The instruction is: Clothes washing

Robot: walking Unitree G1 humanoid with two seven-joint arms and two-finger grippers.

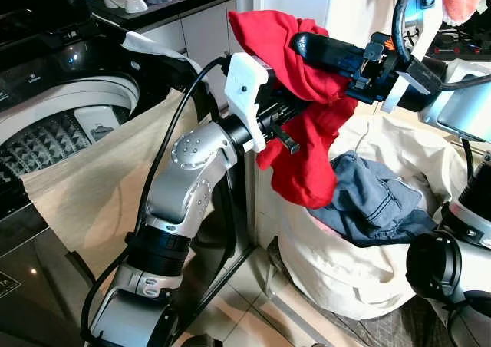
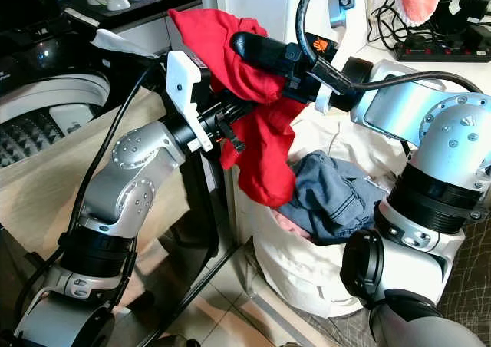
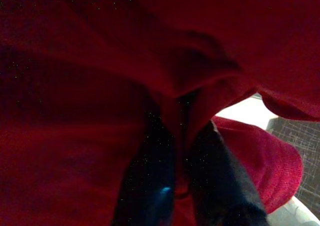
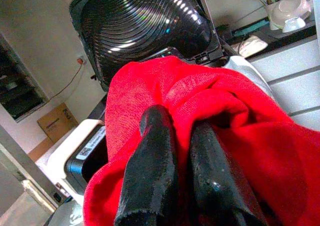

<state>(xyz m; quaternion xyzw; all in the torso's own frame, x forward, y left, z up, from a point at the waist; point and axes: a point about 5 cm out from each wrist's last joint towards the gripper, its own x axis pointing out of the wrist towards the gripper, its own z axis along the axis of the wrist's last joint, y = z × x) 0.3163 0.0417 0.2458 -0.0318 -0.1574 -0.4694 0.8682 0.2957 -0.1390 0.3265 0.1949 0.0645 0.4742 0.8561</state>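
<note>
Red garment is up in the air, pinched from both sides: right pincer clamps a fold from above, left pincer grips the cloth just below it. Under both pincers sits the white laundry bag, jeans on top.

No text, label or number is legible anywhere.

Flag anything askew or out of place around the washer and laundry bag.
A beige sheet covers the washing machine's outside, below the rim. Both sets of jaws are shut on one red garment above the white laundry bag.
</note>
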